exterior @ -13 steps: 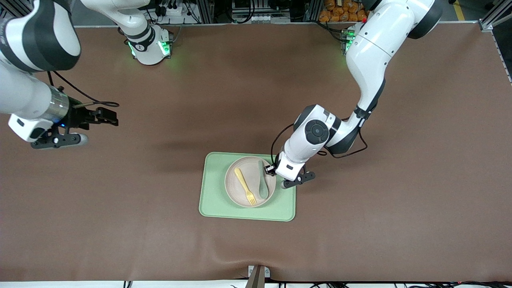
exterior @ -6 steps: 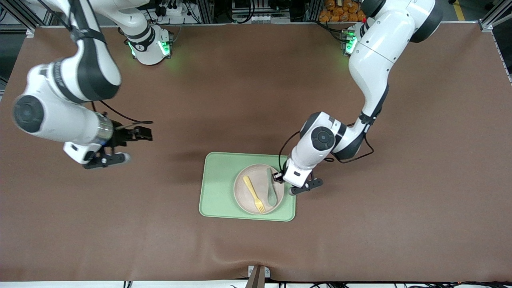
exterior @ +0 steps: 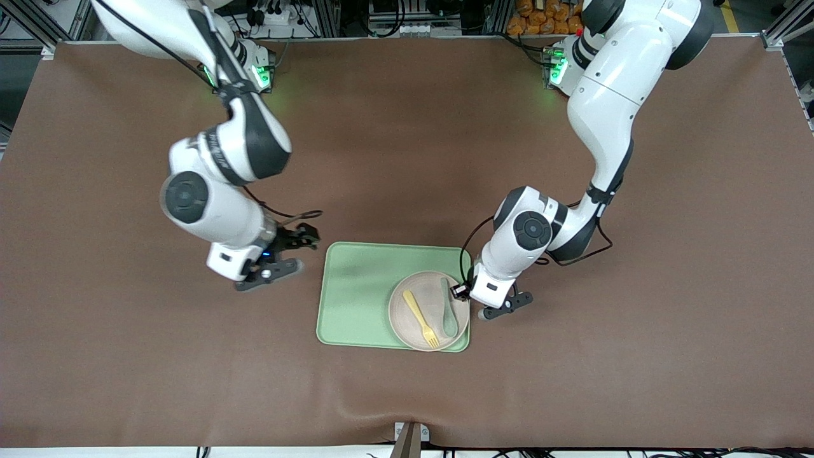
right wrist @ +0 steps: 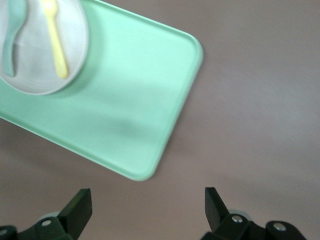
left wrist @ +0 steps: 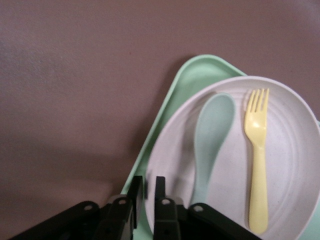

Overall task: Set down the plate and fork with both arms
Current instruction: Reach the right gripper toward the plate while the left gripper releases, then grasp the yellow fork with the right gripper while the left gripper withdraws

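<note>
plate [exterior: 429, 311] now sits at the tray's [exterior: 356, 299] corner toward the left arm's end and nearest the front camera, having slid there from mid-tray over the last second with the fork [exterior: 422, 311] and spoon [exterior: 448, 308] riding on it. left gripper [exterior: 463, 292] is at the plate's rim, fingers [left wrist: 161, 196] starting to open, so my read is the plate is being let go. right gripper [exterior: 287, 249], jaws spread wide and empty, has swung in over the table beside the tray, likely for the fork.

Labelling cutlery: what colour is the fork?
Pale yellow fork, lying on the plate; clearest in the left wrist view.
</note>
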{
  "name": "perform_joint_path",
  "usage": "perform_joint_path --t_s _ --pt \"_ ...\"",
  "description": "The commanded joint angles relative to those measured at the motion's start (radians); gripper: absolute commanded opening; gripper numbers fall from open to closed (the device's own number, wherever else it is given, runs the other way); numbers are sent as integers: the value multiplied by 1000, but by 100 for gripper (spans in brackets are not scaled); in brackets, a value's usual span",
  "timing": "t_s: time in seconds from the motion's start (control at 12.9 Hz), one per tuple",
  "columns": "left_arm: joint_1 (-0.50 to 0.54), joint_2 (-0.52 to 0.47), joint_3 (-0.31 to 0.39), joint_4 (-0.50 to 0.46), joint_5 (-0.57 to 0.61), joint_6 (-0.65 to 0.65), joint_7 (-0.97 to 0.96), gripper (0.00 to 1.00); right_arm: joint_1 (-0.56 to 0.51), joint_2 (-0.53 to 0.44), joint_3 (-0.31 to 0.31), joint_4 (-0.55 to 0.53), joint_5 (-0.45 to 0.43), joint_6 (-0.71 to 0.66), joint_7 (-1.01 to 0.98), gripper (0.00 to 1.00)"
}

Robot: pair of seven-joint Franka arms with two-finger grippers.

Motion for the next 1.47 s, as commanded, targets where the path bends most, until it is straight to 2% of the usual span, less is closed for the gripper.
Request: perform_joint_path --t_s 0.0,0.23,0.46,0.77,1.16,1.39 --pt "16 -58 -6 -1 20 -37 -17 100 54 120 -8 122 11 89 -13 100" --pt "36 -197 -8 7 28 -187 -11 100 144 251 -2 228 7 276 -22 100" --pt "73 -369 -8 10 29 -414 0 100 200 357 -2 263 -1 486 -95 100" --pt "113 -565 -8 12 29 -684 23 100 224 521 -3 421 1 519 -104 100" --pt "243 -722 -11 10 -15 -851 306 100 246 598 -3 429 -1 661 -78 100" --pt "332 -777 -11 12 -43 -925 512 100 246 601 -3 429 -1 665 -77 100"
